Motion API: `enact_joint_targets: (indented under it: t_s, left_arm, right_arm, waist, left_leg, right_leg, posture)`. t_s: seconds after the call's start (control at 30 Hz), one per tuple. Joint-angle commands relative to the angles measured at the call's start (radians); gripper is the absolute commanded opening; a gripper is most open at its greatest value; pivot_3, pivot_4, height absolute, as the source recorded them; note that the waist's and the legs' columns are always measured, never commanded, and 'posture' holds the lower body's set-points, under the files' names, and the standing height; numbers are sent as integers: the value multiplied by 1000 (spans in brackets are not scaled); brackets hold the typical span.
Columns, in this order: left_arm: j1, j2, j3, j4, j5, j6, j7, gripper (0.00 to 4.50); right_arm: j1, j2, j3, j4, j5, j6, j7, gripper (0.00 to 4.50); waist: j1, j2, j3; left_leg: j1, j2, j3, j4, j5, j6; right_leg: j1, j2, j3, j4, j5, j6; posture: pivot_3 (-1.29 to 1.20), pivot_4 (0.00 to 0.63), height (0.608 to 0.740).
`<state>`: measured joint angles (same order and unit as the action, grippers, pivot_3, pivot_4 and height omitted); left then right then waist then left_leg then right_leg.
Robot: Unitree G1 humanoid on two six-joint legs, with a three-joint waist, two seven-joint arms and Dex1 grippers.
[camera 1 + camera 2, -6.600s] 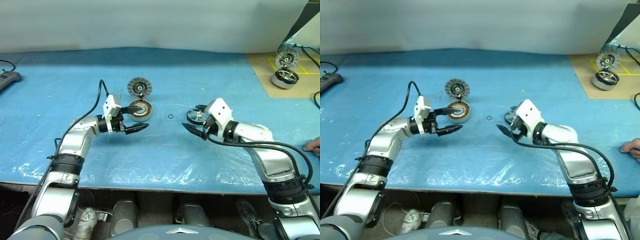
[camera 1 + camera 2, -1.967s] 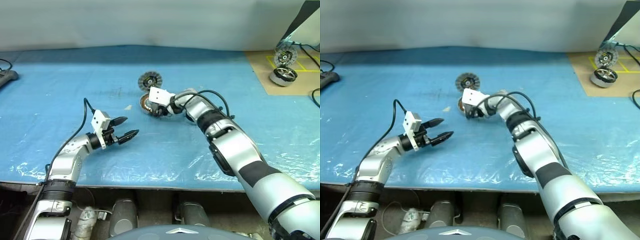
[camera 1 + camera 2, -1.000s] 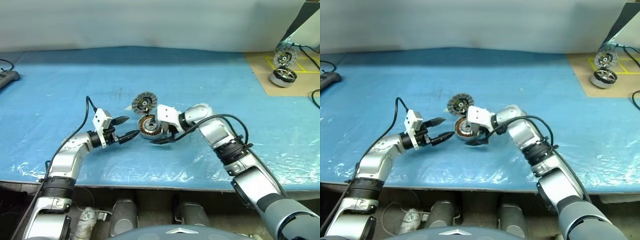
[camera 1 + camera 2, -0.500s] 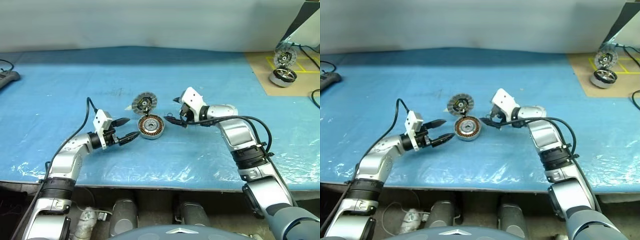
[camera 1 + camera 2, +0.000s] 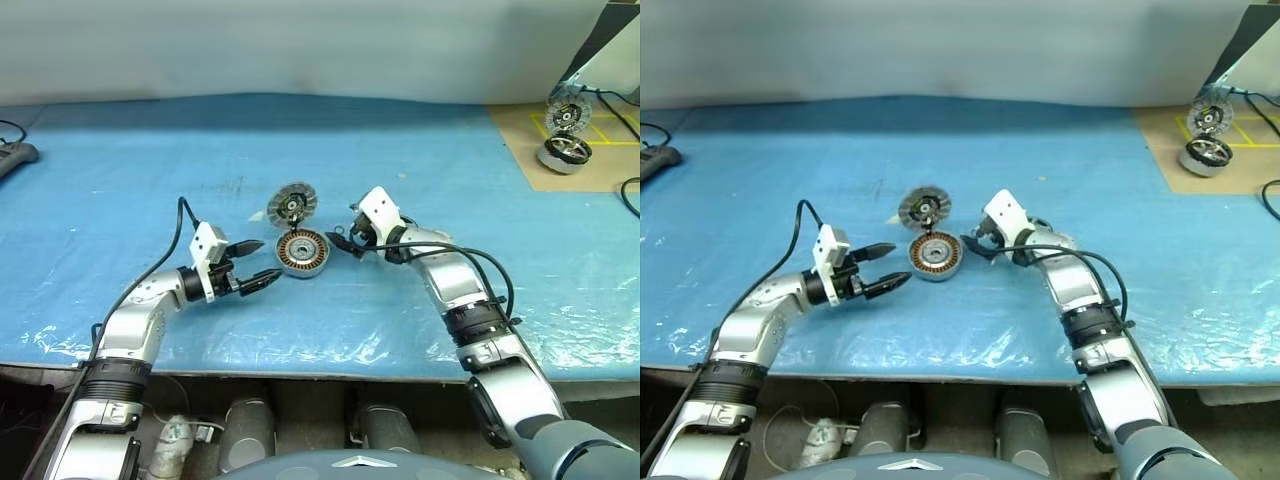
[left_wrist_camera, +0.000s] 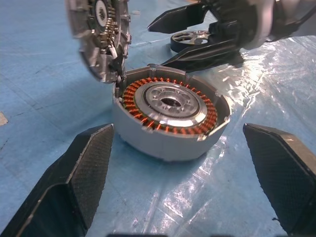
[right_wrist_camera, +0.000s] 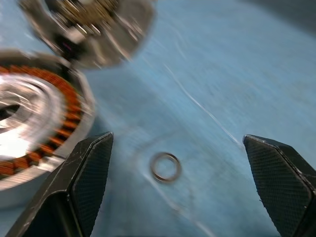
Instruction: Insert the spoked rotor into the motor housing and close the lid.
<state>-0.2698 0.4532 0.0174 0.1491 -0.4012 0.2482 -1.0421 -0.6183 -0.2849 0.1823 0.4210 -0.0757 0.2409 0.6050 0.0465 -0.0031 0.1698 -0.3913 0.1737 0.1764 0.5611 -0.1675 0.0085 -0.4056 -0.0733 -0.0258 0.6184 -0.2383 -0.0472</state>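
Motor housing [image 5: 302,253] set mid-surface, lid [image 5: 291,206] propped against its far side, spoked rotor [image 6: 191,39] behind right gripper [image 5: 340,236], left gripper [image 5: 254,267] beside housing, both jaws spread, nothing held

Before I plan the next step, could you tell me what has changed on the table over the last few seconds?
The right tool reached across to the motor housing, drew it and the lid leaning at its far edge nearer the robot, then swung back right and now stands open over a small ring. The left tool stayed open beside the housing; the spoked rotor still lies on the table.
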Motion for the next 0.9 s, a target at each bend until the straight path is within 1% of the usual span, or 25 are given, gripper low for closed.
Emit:
enact_joint_targets:
  t_s: [0.03, 0.13, 0.33, 0.43, 0.47, 0.6, 0.73, 0.9]
  left_arm:
    - [-10, 8, 2, -35, -8, -3, -5, 4500]
    - [-7, 10, 0, -36, -8, -6, -5, 4500]
    - [-11, 12, 1, -30, -7, -8, -5, 4500]
    - [-12, 12, 0, -26, -4, -12, -5, 4500]
    - [-12, 11, -1, -27, -4, -12, -4, 4500]
    - [-13, 6, -6, -25, -1, -14, -3, 4500]
    - [-12, 5, -7, -28, -1, -13, -3, 4500]
    - [-17, 8, -5, -21, -2, -13, -6, 4500]
  right_arm:
    - [-23, 9, 0, 31, 11, -45, 11, 4475]
    - [-24, 10, 24, 57, -16, -84, 10, 4475]
    - [-14, 32, 34, 42, -5, -88, 28, 4475]
    - [-14, 38, 39, 71, -16, -89, 16, 3910]
    - [-13, 39, 36, 78, -14, -85, 14, 3568]
    - [-46, 57, -37, 157, 46, 36, -11, 2053]
    - [-31, 36, -14, 156, 34, 56, 11, 617]
    - [-1, 28, 11, 105, 29, 63, 39, 564]
  waist:
    - [0, 0, 0]
    - [-2, 0, 0]
    - [-3, 0, 0]
    - [-2, 0, 0]
    - [-2, 0, 0]
    - [-2, 0, 0]
    - [4, 0, 0]
    - [6, 0, 0]
  left_leg:
    - [0, 0, 0, 0, 0, 0]
    - [-2, 0, 0, -1, 0, 0]
    - [-1, 0, 0, 0, 0, 0]
    - [-2, 0, 0, 0, 0, 0]
    - [-2, 0, 0, 0, 0, 0]
    - [-1, 0, 0, 0, 0, 0]
    - [1, 0, 0, 0, 0, 0]
    - [2, 0, 0, 0, 0, 0]
  right_leg:
    - [0, 0, 0, 0, 0, 0]
    - [-1, 0, 0, -1, 0, 0]
    - [-1, 0, 0, 0, 0, 0]
    - [-1, 0, 0, 0, 0, 0]
    - [-1, 0, 0, 0, 0, 0]
    - [-1, 0, 0, 0, 0, 0]
    - [2, 0, 0, 0, 0, 0]
    - [3, 0, 0, 0, 0, 0]
  posture:
    - [0, 150, 740]
    - [0, 150, 740]
    - [0, 150, 740]
    - [0, 150, 740]
    - [0, 150, 740]
    - [0, 150, 740]
    - [0, 150, 740]
    - [0, 150, 740]
